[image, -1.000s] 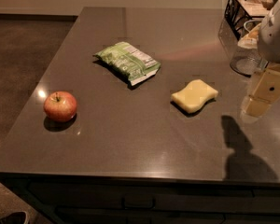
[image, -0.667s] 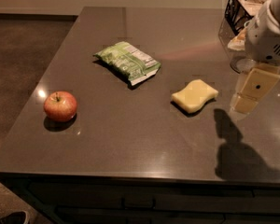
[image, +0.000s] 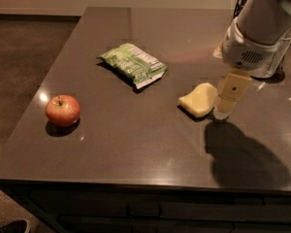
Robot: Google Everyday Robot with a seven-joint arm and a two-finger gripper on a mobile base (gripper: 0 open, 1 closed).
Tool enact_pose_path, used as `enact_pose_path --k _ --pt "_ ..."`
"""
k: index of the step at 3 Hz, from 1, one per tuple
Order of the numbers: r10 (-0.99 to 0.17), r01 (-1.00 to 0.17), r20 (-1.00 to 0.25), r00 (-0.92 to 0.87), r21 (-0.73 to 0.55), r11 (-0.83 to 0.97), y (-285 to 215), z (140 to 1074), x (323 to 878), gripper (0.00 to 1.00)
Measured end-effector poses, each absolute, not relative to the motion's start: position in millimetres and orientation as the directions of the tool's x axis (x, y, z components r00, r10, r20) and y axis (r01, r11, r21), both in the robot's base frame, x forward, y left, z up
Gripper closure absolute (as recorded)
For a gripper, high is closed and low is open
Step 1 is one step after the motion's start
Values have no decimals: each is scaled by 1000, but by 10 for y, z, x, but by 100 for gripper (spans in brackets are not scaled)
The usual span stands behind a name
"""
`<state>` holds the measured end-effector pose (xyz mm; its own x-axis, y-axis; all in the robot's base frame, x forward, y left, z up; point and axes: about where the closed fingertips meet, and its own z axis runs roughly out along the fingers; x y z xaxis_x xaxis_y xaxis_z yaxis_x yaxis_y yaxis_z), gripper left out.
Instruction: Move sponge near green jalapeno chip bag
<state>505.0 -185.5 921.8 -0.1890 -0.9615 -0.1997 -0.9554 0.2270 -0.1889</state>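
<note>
The pale yellow sponge (image: 199, 100) lies flat on the dark table, right of centre. The green jalapeno chip bag (image: 133, 64) lies to its upper left, crinkled, with a white label panel showing. My gripper (image: 226, 103) hangs from the white arm at the right and is still well above the table, its cream finger overlapping the sponge's right edge in the view. The sponge rests on the table and is not lifted.
A red apple (image: 62, 110) sits near the table's left front. A black wire basket (image: 242, 4) stands at the back right, partly behind the arm. The table's (image: 136, 144) front edge runs along the bottom, and the floor lies to the left.
The arm has swung in from the right and come down towards the sponge; the gripper now hangs in the air, well above the table, not touching the sponge. The sponge, bag and apple have not moved.
</note>
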Motion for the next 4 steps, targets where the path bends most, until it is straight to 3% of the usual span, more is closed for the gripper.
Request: enact_pose_path --k 3,4 --pt "-988 -977 -77 -137 -156 147 -1800 8577 5347 0" --pt "-992 -985 -32 -120 -123 124 -1787 8485 5385 17"
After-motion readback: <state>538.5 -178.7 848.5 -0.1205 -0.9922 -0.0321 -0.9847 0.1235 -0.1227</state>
